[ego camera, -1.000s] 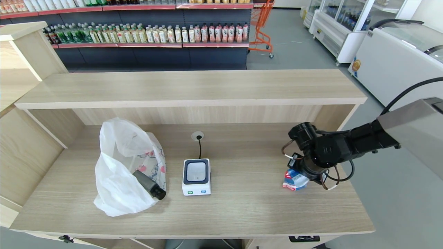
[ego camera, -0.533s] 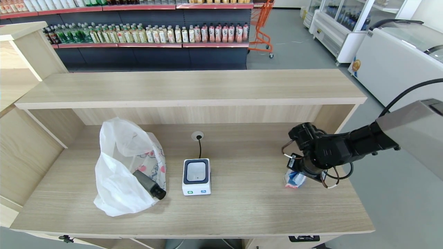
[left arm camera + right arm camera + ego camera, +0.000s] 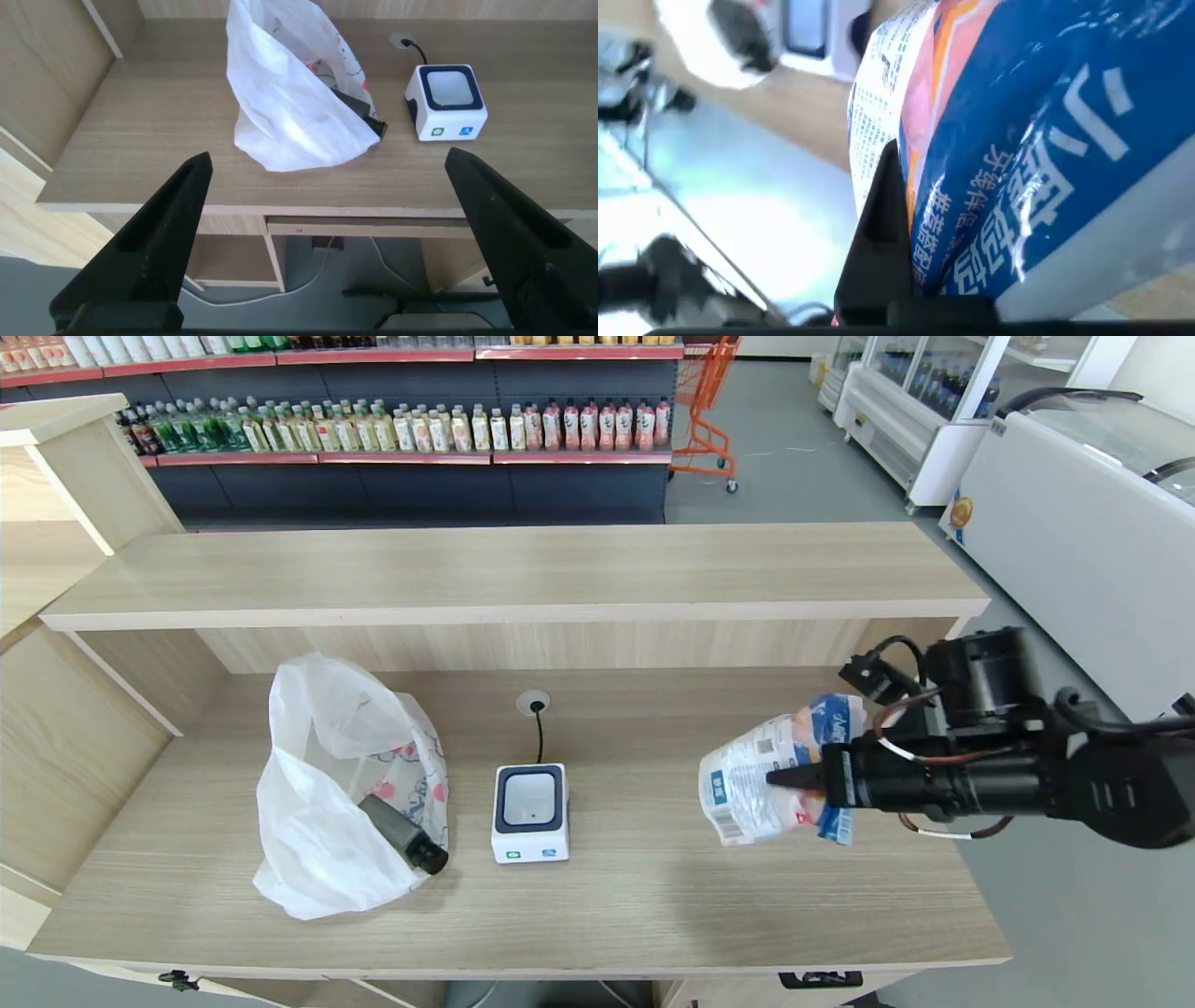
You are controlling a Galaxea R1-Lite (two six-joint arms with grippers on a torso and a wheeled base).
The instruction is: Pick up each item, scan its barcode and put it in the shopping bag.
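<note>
Glossy plastic packet point(image 3: 747, 758), thin plastic bag point(image 3: 313, 826), matt wooden counter point(image 3: 653, 889).

We see bare counter point(image 3: 653, 887) between the scanner point(image 3: 530, 812) and the packet point(image 3: 756, 775) that the right gripper point(image 3: 780, 777) holds above the right end. The shopping bag point(image 3: 317, 821) crowds the scanner's left, leaving a narrow gap. A raised ledge point(image 3: 513, 574) walls the far side, a wooden panel point(image 3: 84, 747) the left; the near edge is open.
</note>
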